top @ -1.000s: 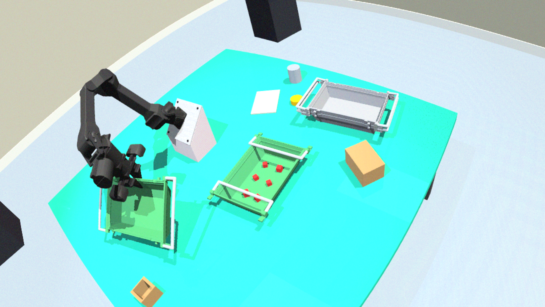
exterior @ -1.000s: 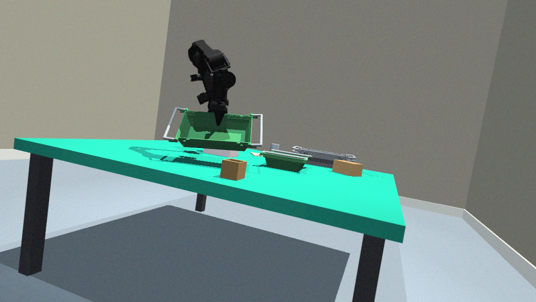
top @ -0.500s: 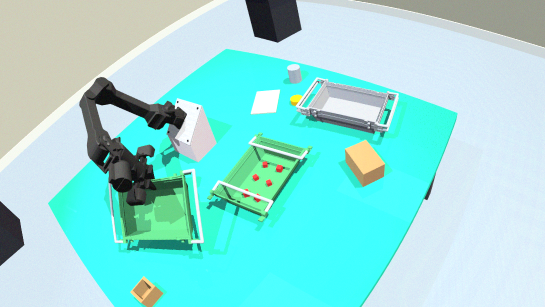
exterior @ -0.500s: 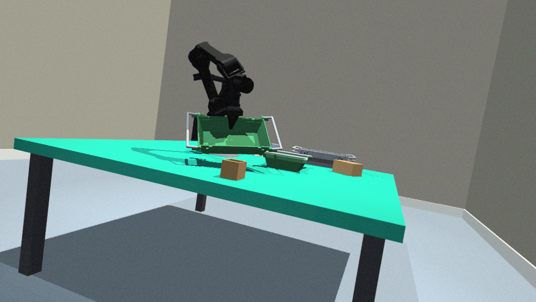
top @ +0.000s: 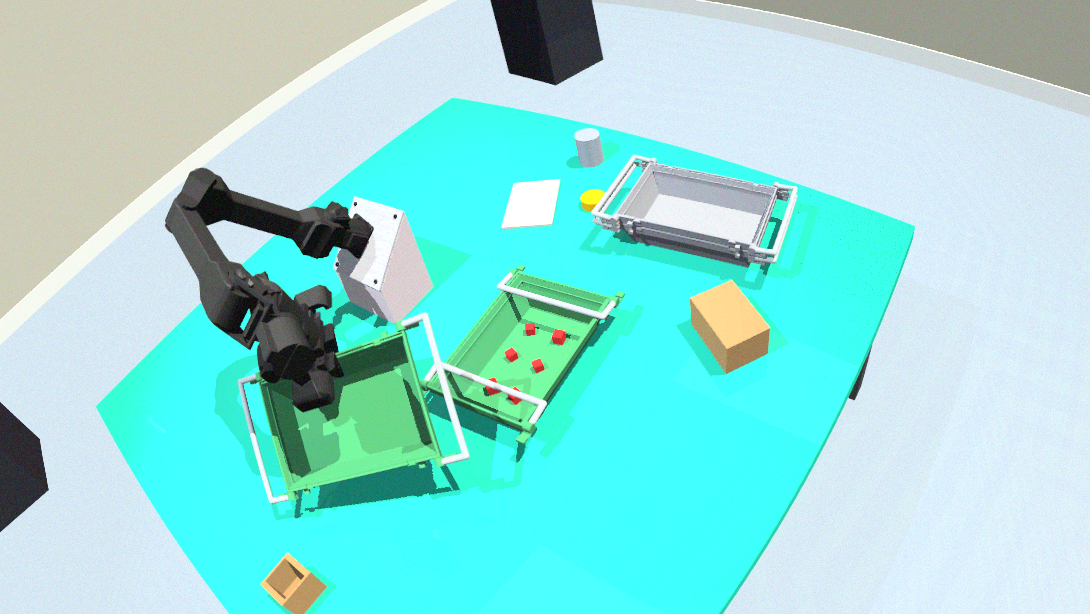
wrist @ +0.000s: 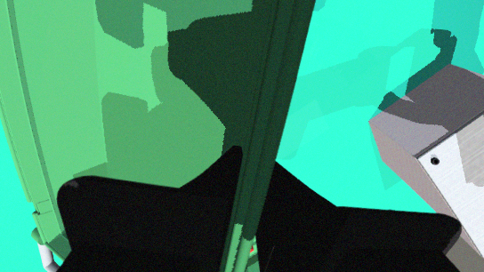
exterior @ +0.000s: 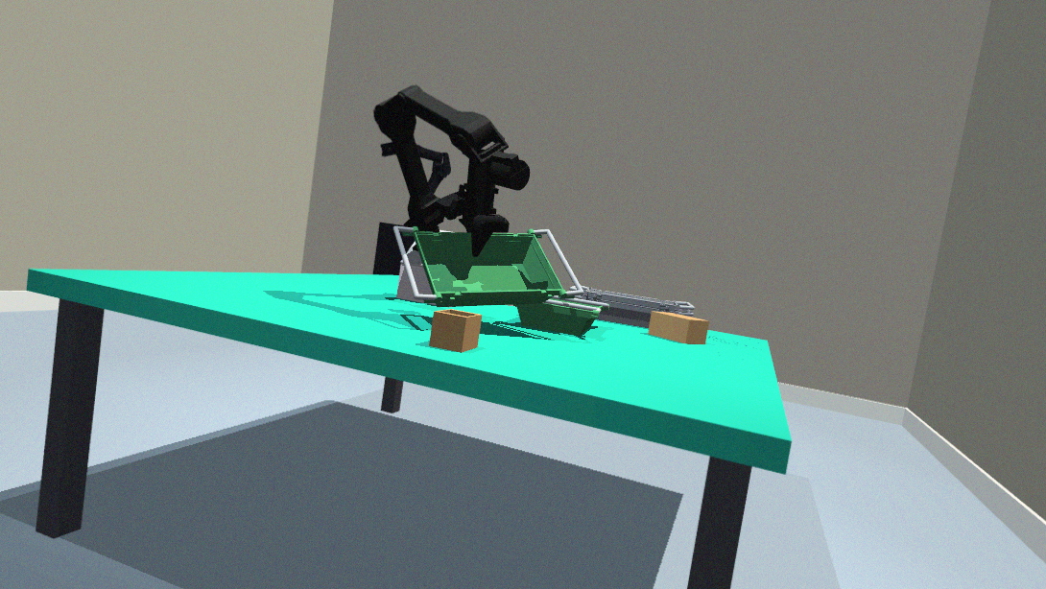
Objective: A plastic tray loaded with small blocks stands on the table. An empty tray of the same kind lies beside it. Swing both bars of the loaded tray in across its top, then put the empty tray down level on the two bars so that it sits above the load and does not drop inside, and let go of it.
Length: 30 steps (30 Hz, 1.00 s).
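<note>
The loaded green tray [top: 476, 343] [exterior: 559, 319] stands on the table with several red blocks [top: 559, 337] inside. Its far white bar [top: 556, 297] and near white bar [top: 491, 382] both lie across its top. My gripper [top: 324, 362] [exterior: 479, 237] [wrist: 246, 155] is shut on one long wall of the empty green tray [top: 381, 411] [exterior: 490, 281] [wrist: 120, 76]. That tray hangs above the table, left of the loaded one, tilted with its near long side low. Its bars stick out past its ends; the right bar [top: 446, 388] overlaps the loaded tray's corner in view. I cannot tell whether they touch.
A pale slanted box [top: 400, 282] [wrist: 400, 129] stands behind the held tray. A grey tray [top: 701, 205], white cylinder [top: 588, 148], yellow disc [top: 591, 200] and white sheet [top: 531, 203] are farther back. An orange block [top: 729, 327] [exterior: 677, 326] and open orange box [top: 305, 591] [exterior: 455, 333] also stand on the table.
</note>
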Motion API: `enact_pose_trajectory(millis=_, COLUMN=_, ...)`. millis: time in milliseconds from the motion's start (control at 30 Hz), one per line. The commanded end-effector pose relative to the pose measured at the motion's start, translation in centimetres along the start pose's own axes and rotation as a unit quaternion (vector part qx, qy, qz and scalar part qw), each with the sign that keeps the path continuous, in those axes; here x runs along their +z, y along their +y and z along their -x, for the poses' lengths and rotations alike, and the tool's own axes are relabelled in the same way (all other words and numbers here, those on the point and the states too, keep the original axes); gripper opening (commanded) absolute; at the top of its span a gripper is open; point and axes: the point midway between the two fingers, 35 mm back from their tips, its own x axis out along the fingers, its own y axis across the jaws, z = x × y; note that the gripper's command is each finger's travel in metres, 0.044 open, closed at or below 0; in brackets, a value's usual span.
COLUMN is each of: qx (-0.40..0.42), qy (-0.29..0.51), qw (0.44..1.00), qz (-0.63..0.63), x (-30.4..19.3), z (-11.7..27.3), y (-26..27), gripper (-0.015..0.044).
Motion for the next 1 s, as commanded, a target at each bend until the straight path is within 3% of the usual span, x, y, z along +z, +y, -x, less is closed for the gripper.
enact_pose_trajectory(millis=0, qx=0.01, qy=0.002, qw=1.0, qz=0.023, x=-1.4, z=0.5, y=0.3, gripper=0.0)
enact_pose_trajectory(millis=967, qx=0.011, qy=-0.032, qw=0.975, qz=0.22, x=-12.5, z=-0.1, y=-2.1, gripper=0.0)
